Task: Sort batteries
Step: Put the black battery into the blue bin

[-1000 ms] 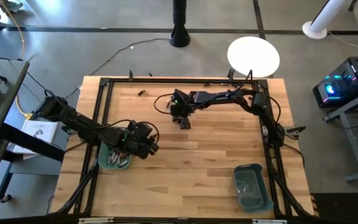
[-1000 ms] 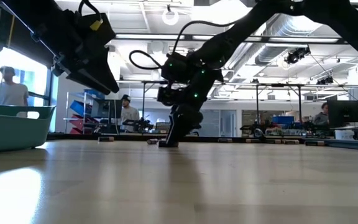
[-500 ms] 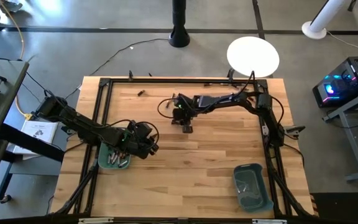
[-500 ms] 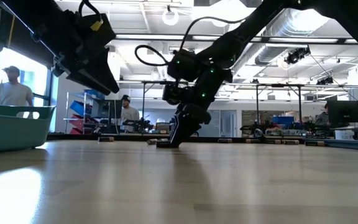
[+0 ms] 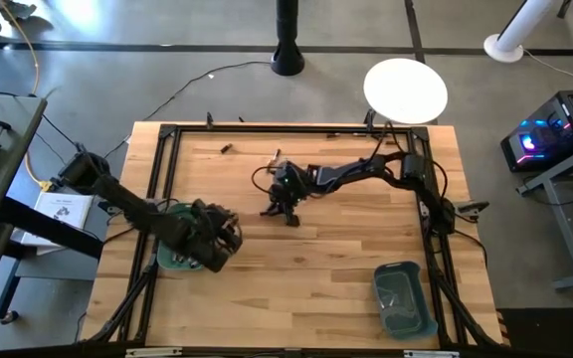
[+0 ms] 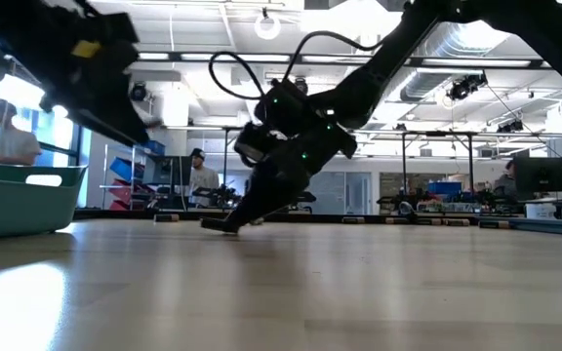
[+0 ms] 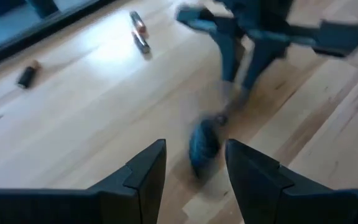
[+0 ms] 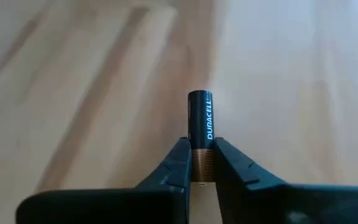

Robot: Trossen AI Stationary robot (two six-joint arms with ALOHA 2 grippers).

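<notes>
Battery [image 8: 200,127] pinched in right claw [image 8: 200,163]; nothing blocks, seemingly.

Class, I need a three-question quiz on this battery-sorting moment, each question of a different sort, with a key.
1. True or false: the right gripper is clamped on a battery.
2. Which colour are the bins? A red, B teal, C white.
3. Fill in: the left gripper has its fingers ____ with nothing between them.

Key: 1 true, the copper end sits between the fingers in the right wrist view. 2 B. 3 open; it hangs near the bin on the table's left.
</notes>
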